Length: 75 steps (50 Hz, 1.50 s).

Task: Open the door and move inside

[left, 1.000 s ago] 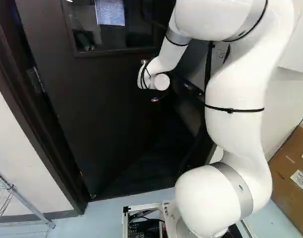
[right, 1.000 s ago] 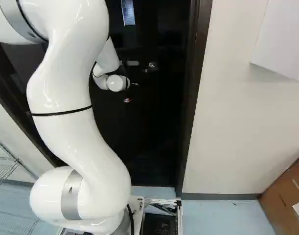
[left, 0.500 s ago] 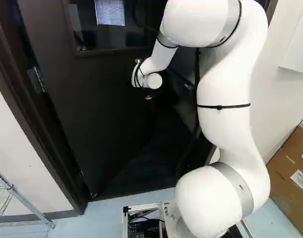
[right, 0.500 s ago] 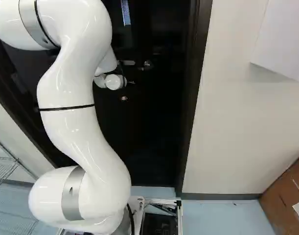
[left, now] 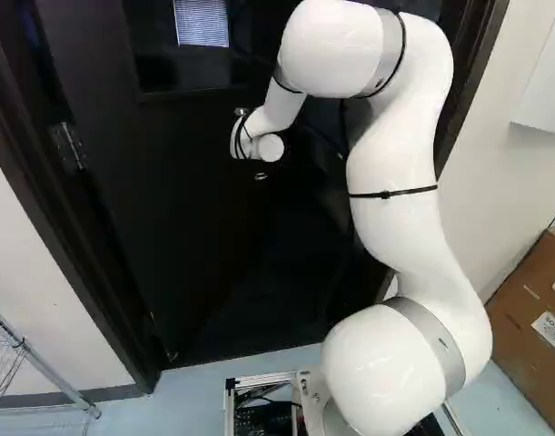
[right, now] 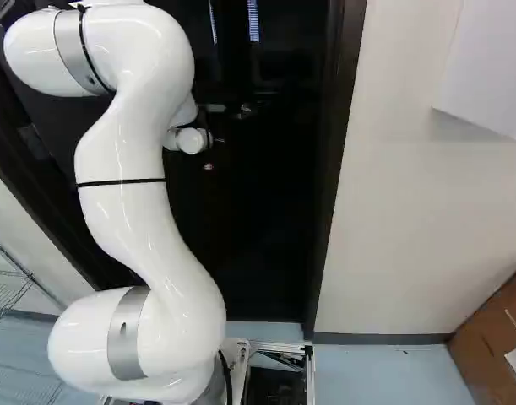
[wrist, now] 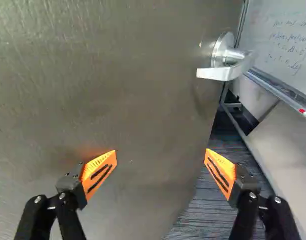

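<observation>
Wide apart stood the black, orange-padded jaws (wrist: 161,154), right up facing the dark, flat door (wrist: 117,100), which hung ajar, its silver metal lever handle (wrist: 223,73) at their one o'clock!

Glare streaks the white arm (right: 127,219) before a dim doorway (right: 258,245).

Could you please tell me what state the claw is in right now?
Claw: open, its fingers wide apart and holding nothing; the door's lever handle is outside its grip.
</observation>
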Motion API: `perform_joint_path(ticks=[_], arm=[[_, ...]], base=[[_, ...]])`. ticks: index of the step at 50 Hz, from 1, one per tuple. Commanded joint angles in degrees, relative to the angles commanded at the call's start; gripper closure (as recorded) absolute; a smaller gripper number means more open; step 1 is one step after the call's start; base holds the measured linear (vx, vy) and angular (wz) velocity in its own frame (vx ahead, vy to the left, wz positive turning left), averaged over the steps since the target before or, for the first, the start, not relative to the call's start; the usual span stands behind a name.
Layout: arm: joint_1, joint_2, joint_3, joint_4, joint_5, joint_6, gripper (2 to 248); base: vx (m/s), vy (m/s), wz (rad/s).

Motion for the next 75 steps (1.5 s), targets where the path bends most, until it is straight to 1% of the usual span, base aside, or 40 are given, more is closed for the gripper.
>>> perform_joint_path(ticks=[23, 75], arm=[[2.7, -3.0, -3.9, 0.0, 0.0, 0.0, 3], [8.7, -7.3, -9.7, 0.0, 0.0, 0.0, 3]], base=[[0.000, 0.000, 0.000], [0.000, 0.000, 0.000]])
